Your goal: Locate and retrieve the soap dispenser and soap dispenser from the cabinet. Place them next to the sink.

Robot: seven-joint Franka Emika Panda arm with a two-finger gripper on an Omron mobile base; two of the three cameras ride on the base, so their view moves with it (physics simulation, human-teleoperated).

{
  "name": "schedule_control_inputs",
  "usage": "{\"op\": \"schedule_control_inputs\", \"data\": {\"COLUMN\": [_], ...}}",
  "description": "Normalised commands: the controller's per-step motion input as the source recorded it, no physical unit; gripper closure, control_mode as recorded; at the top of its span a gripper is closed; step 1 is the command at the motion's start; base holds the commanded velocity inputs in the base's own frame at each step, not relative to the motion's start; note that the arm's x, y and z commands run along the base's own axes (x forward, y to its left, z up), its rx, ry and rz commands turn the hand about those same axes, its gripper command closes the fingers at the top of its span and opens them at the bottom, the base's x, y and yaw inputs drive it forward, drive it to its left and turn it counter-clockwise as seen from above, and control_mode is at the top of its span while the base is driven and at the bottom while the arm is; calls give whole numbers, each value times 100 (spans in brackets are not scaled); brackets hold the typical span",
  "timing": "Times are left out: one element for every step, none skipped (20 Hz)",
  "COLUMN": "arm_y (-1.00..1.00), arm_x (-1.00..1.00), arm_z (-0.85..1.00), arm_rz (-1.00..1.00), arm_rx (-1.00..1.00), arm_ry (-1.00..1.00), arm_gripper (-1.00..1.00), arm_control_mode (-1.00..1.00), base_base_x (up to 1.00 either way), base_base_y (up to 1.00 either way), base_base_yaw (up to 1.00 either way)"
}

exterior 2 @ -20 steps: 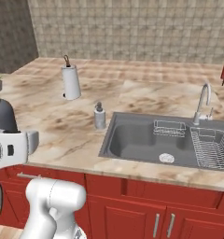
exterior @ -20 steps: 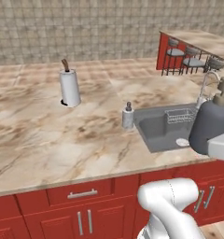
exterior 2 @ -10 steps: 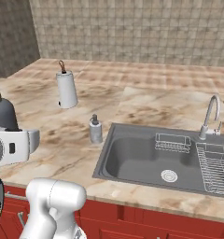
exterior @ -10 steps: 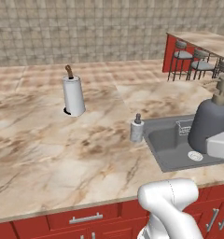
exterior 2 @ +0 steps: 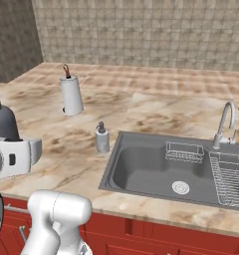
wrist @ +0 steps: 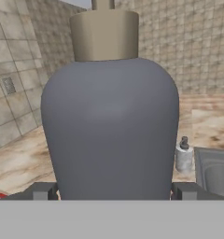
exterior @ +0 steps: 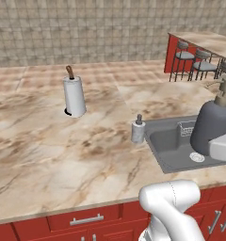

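Observation:
A dark grey soap dispenser [wrist: 109, 130] with a tan pump is held upright above the counter, and my gripper [wrist: 114, 192] is shut on its lower body. In the left base view this bottle [exterior: 212, 126] hangs over the sink [exterior: 158, 149]; in the right base view it [exterior 2: 3, 123] sits at the far left edge. The marbled soap dispenser [exterior: 138, 131] [exterior 2: 102, 139] stands on the counter, just beside the left rim of the sink [exterior 2: 110, 172]. The cabinet is below the counter.
A white paper-towel roll [exterior: 74, 96] [exterior 2: 70, 95] stands further back on the marble counter. A chrome tap [exterior 2: 225, 122] and a wire rack [exterior 2: 232, 180] are at the sink's right side. Bar stools [exterior: 183, 57] stand at the back right. Red drawers [exterior: 86, 220] run below.
Both base views have shifted, so the base has driven; the sink and counter now sit differently in frame. The dark grey bottle stays in my gripper.

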Motion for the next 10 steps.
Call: {"op": "schedule_control_inputs", "data": {"arm_y": [0,0,0,0,0,0,0,0,0,0], "arm_x": [0,0,0,0,0,0,0,0,0,0], "arm_z": [0,0,0,0,0,0,0,0,0,0], "arm_rz": [0,0,0,0,0,0,0,0,0,0], "arm_rx": [0,0,0,0,0,0,0,0,0,0], "arm_ry": [0,0,0,0,0,0,0,0,0,0], "arm_gripper": [100,100,100,100,100,100,100,100,100,100], "arm_control_mode": [100,100,100,100,100,100,100,100,100,100], "base_base_x": [11,9,8,8,8,6,6,4,0,0], "base_base_y": [0,0,0,0,0,0,0,0,0,0], "base_base_yaw": [1,1,1,1,0,0,0,1,0,0]}}
